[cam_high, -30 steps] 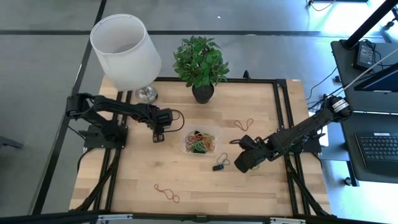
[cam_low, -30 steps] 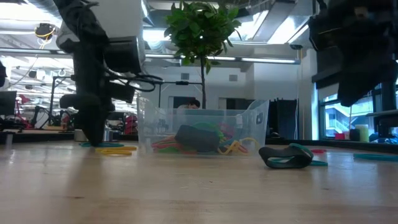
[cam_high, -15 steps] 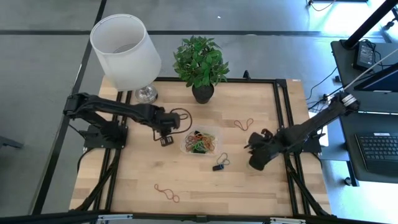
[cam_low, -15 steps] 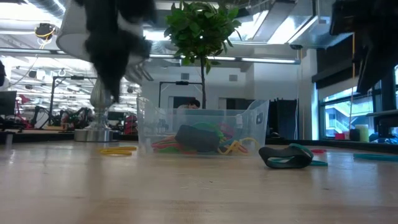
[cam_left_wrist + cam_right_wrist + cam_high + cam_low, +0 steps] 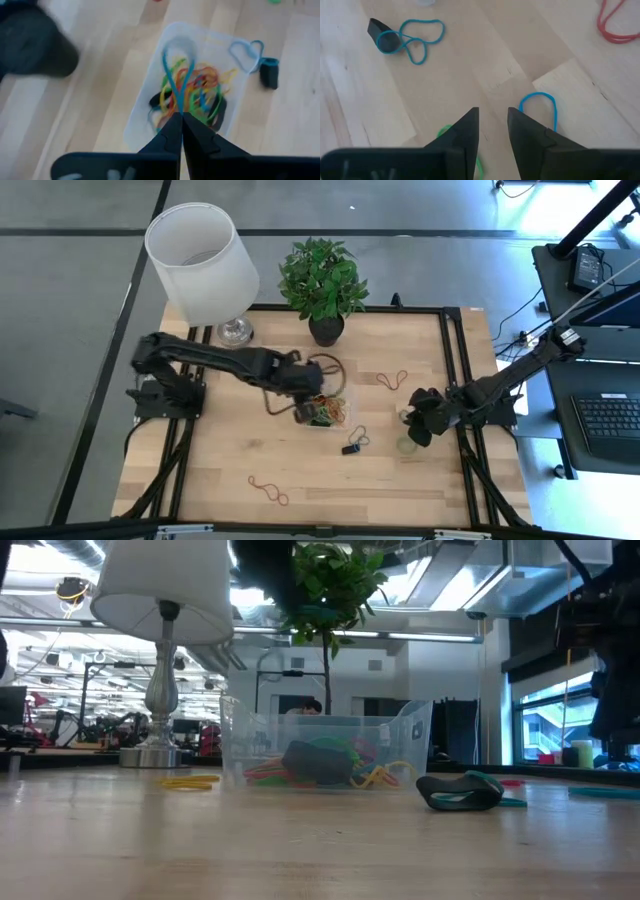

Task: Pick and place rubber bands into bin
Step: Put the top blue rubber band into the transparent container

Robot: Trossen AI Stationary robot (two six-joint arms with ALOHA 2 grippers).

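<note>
The bin [image 5: 322, 410], a clear tub holding several coloured rubber bands [image 5: 197, 87], sits mid-table; the low view shows its wall [image 5: 325, 745]. My left gripper [image 5: 180, 116] hangs over the bin's left end [image 5: 300, 398], shut on a blue rubber band [image 5: 176, 60]. My right gripper [image 5: 493, 120] stands open near the right edge [image 5: 415, 425], with nothing between its fingers. Below it lie a blue band [image 5: 538, 106] and a green band [image 5: 445, 132], flat on the wood. My left gripper pinches one end of the blue band [image 5: 178, 106] between its two fingertips. The fingers slant down from the table's left. The band is lifted clear, and its loop [image 5: 177, 47] hangs slack ahead of the fingers, over the bin.
Loose bands lie around: a red one [image 5: 392, 380] far right of the bin, another [image 5: 268, 490] near the front edge, a yellow one [image 5: 190, 781] left of the bin, a black-and-blue pair [image 5: 352, 442]. A lamp [image 5: 200, 265] and plant [image 5: 322, 280] stand at the far edge.
My left gripper has risen from the table left of the bin and swung right, over the bin. The blue band has come up with it, lifted clear. The yellow band stayed on the wood. My right gripper has drawn back toward the table's right edge.
</note>
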